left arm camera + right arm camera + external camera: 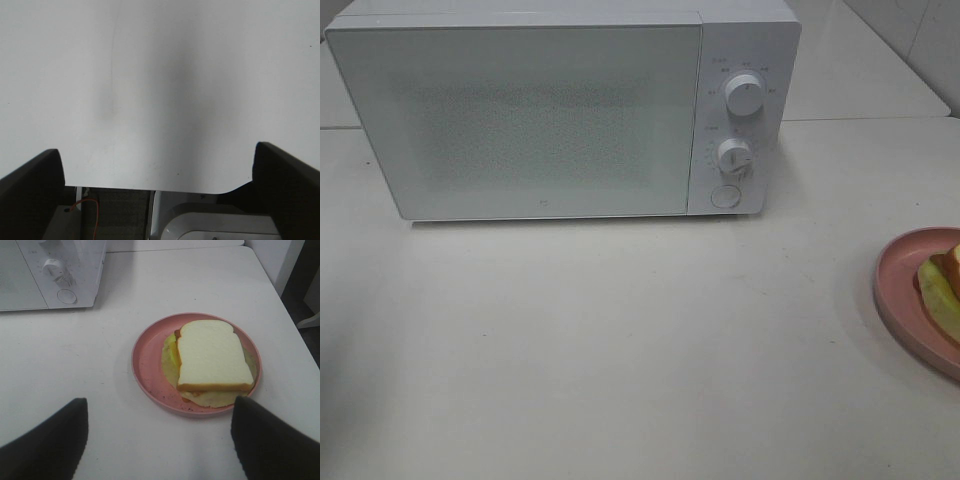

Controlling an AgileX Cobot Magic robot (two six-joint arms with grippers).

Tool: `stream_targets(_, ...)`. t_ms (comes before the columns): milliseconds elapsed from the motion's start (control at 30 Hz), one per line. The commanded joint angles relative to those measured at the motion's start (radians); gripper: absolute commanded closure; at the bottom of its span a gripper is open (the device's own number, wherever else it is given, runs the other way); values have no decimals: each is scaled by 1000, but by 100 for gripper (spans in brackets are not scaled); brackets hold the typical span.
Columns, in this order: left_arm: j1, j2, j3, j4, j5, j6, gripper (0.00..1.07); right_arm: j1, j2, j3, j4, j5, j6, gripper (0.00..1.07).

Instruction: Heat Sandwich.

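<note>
Sandwich (214, 359) on plate (147, 371) — beyond spread right jaws.

White microwave (560, 110) with a pale grey-green door (520, 115) finely speckled across its middle; white dials (744, 95) ringed by faint grey markings. Off-white surface (620, 340), plain, with soft grey shadows. Pink plate (150, 375), plain. Sandwich (212, 357) topped by a white bread slice with a tan-brown crust edge, yellow-green and orange-red layers at the side, a pale cream layer underneath. Black fingers (30, 185) on the left end effector (160, 185); same black on the right end effector (160, 440). Thin orange wire (85, 202) near the left one.
</note>
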Motion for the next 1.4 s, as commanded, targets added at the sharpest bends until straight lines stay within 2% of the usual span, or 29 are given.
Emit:
stream_targets(33, 4, -104, 37, 23, -1, -16, 10, -8, -28, 1, -4, -9, -1, 31)
stream_targets(133, 4, -162, 52, 30, -2, -16, 10, -8, -28, 1, -4, -9, -1, 31)
stream_targets(367, 4, -440, 123, 65, -27, -13, 10, -8, -28, 1, -4, -9, -1, 32)
stream_targets(667, 1, -699, 147, 81, 27, -13, 10, -8, -28, 1, -4, -9, -1, 32)
stream_targets(900, 1, -782, 164, 75, 29, -13, 10, -8, -28, 1, -4, -9, -1, 32)
stream_targets(1000, 1, -810, 224, 67, 39, -15, 10, -8, -28, 1, -4, -9, -1, 32)
stream_targets(1400, 1, -876, 222, 67, 39, -14, 10, -8, -28, 1, -4, -9, -1, 32)
